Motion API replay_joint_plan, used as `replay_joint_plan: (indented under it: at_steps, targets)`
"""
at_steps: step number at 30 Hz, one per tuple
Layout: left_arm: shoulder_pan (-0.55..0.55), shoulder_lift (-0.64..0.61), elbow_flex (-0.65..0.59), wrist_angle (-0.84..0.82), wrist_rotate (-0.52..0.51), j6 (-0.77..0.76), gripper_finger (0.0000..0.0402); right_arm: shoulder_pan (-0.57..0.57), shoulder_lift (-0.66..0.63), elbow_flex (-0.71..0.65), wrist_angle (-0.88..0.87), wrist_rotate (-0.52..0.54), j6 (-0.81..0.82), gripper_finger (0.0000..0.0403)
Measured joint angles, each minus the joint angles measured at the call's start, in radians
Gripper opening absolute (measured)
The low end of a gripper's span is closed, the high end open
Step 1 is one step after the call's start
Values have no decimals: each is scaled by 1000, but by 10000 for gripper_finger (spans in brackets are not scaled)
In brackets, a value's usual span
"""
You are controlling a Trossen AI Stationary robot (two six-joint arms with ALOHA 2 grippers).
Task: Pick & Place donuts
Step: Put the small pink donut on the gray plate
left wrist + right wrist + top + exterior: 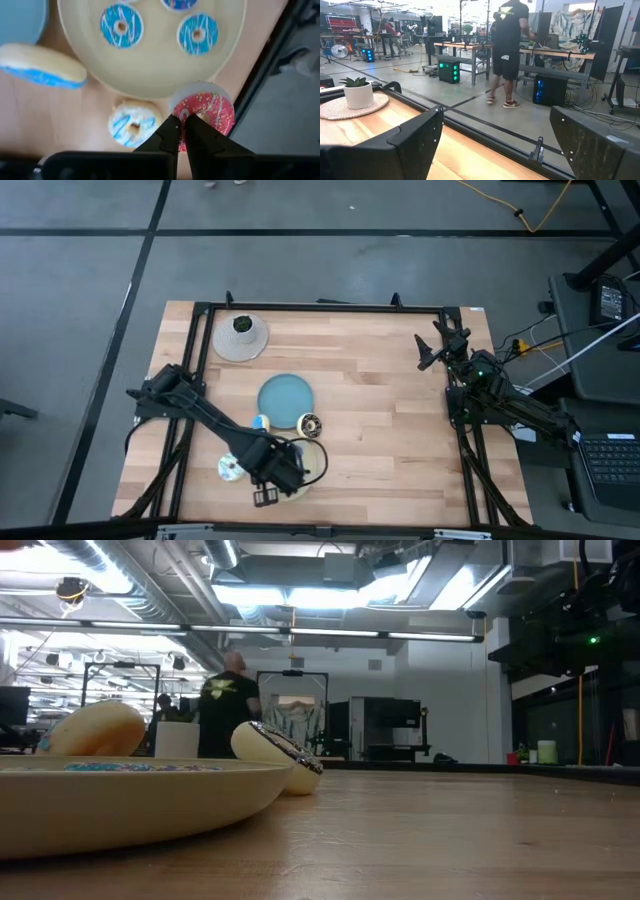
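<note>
My left gripper (pixel 183 126) hangs over the table's near edge beside the beige plate (pixel 150 75), shut on a pink sprinkled donut (pixel 205 107). In the high view this gripper (pixel 266 494) covers part of the beige plate (pixel 314 456). Three blue donuts lie flat on the plate, two of them in full view (pixel 121 26) (pixel 198 34). A white donut with blue stripes (pixel 134 125) lies on the table next to the pink one. A blue-and-yellow donut (pixel 262 422) and a chocolate one (pixel 310 424) sit by the blue plate (pixel 285 396). My right gripper (pixel 432 350) waits open at the far right. My left gripper pinches the pink donut by the far side of its ring (pixel 186 116), coming from above and pointing down. Pink shows in the narrow gap between the two fingers (pixel 170 135). Whether the donut is lifted clear of the table, I cannot tell.
A small potted plant on a round mat (pixel 240 337) stands at the far left corner. A black frame (pixel 320 307) runs round the table. Bare wood lies in the middle and right. A person (pixel 510 30) walks in the room beyond the table.
</note>
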Motion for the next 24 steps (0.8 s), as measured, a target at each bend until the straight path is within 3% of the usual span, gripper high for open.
replay_joint_plan:
  at_steps: [13,24]
  targets:
    - [60,94,-5,47,-70,-187,19,0,0,0,0,0,0,365]
    - [69,87,-136,198,-60,-362,19,0,0,0,0,0,0,365]
